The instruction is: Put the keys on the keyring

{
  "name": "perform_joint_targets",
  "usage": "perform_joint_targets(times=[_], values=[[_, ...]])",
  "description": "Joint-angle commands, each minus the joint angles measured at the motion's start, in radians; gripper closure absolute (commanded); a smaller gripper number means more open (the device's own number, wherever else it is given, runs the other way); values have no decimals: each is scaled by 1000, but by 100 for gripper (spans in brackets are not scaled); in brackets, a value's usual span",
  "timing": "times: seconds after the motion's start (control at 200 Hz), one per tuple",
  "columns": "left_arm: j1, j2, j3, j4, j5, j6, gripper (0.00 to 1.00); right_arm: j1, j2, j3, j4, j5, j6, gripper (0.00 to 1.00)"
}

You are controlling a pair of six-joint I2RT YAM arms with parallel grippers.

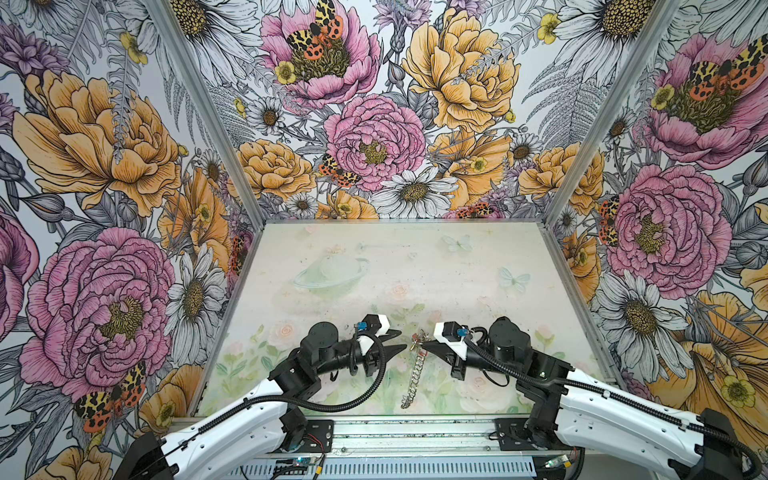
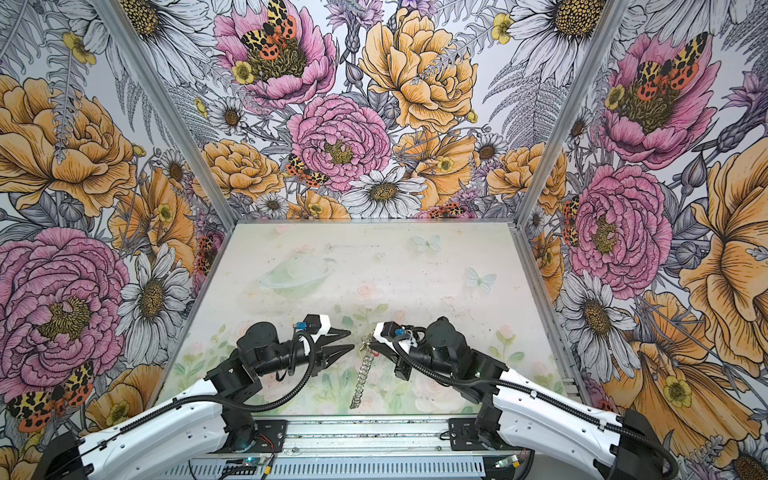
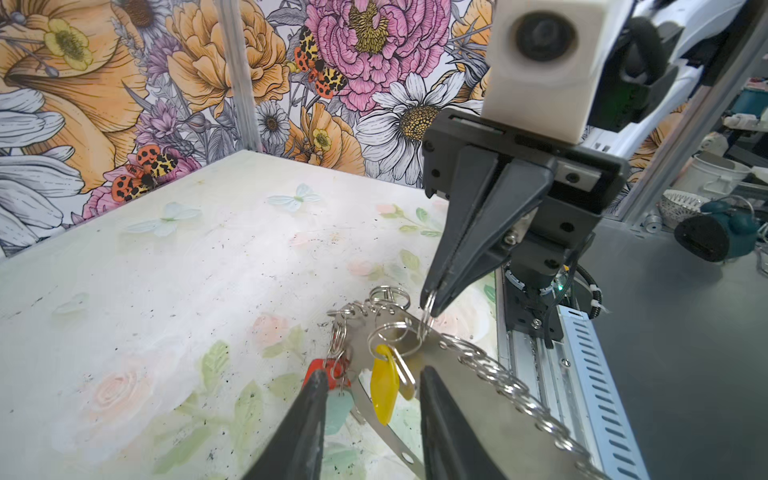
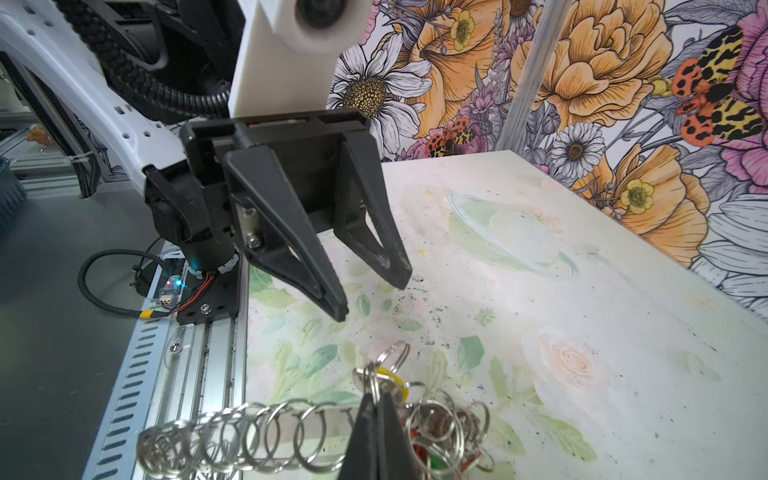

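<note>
Bumps from my empty, part-open left end effector (image 4: 370,298) could knock the keyring (image 1: 415,374) out of my tightly shut right end effector (image 3: 430,305).

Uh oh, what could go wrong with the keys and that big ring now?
1. The right gripper pinches just one thin ring at its very tips. It might slip, and the keyring would drop.
2. The open left gripper sits close to the yellow key. Pulling away carelessly could snag or knock it.
</note>
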Motion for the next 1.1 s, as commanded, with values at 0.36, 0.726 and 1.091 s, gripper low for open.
perform_joint_targets(times=[0.36, 0.726, 1.091], values=[[79, 115, 67, -1, 301, 101, 57, -1, 17, 42, 33, -107, -38, 100], [92, 209, 98, -1, 377, 118, 73, -2, 20, 49, 45, -89, -39, 100], [87, 247, 95, -1, 363, 120, 86, -11, 7, 47, 52, -28, -33, 100]])
